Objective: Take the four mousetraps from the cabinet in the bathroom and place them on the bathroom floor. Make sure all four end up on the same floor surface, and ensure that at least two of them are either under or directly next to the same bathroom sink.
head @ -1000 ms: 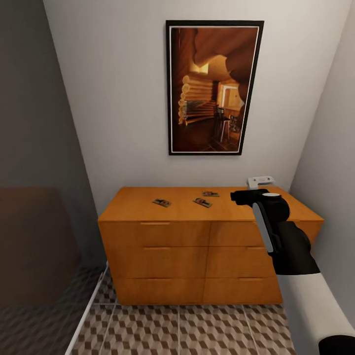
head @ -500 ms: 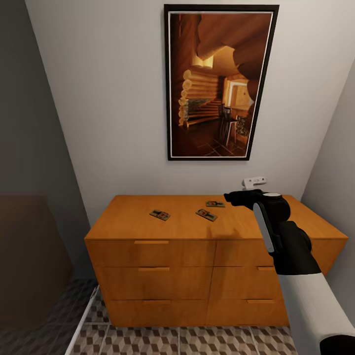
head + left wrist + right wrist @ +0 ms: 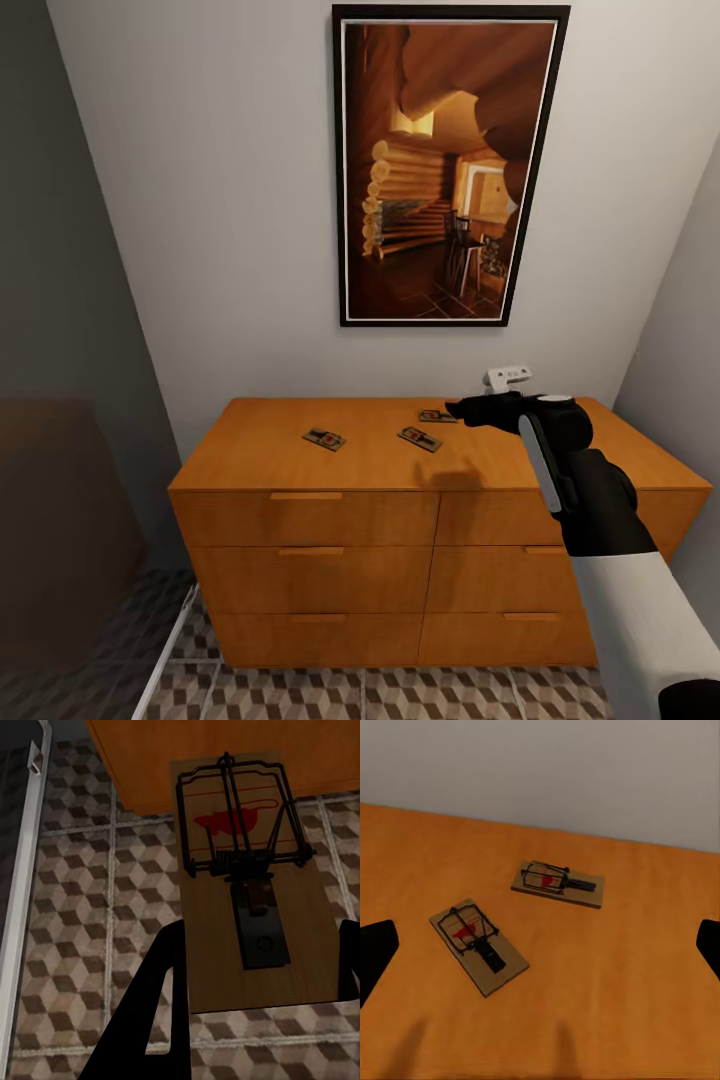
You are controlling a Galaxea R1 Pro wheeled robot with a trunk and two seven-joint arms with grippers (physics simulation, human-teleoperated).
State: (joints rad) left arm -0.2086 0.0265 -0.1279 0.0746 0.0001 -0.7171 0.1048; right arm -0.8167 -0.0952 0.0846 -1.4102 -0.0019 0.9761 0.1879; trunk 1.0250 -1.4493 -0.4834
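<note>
Three mousetraps lie flat on top of the cabinet [image 3: 400, 470] in head view: trap 1 [image 3: 325, 438] toward the cabinet's 9 o'clock side, trap 2 [image 3: 420, 438] near centre, trap 3 [image 3: 437, 416] just behind trap 2 at approx 1 o'clock from it, close to the wall. All three apart, none touching.

Right wrist view: trap 2 [image 3: 478, 945] and trap 3 [image 3: 557, 883] both on the orange top, each w/ black wire parts and a red mark on the wood. Right gripper [image 3: 462, 410] hovers over the cabinet top, just beside trap 3 at its 3 o'clock; fingers spread wide at the two sides of the wrist view w/ nothing between them, so released.

Fourth trap [image 3: 244, 881] in left wrist view, seen close up, sitting between the dark fingers [image 3: 161, 1005] of the left gripper [image 3: 255, 979]. One finger lies against the trap's long edge; the other is mostly cut off by the frame edge, so can't tell if the jaws are actually clenched on it. Behind it: front edge of the cabinet and the bathroom floor [image 3: 82, 907], cube-pattern tiles w/ pale grout.

Cabinet has three rows of drawer fronts, stands against a pale wall. Framed picture [image 3: 445, 165] hangs above it at 12 o'clock. Small white fitting [image 3: 507, 377] on the right gripper. Tiled floor visible at the cabinet's foot.
</note>
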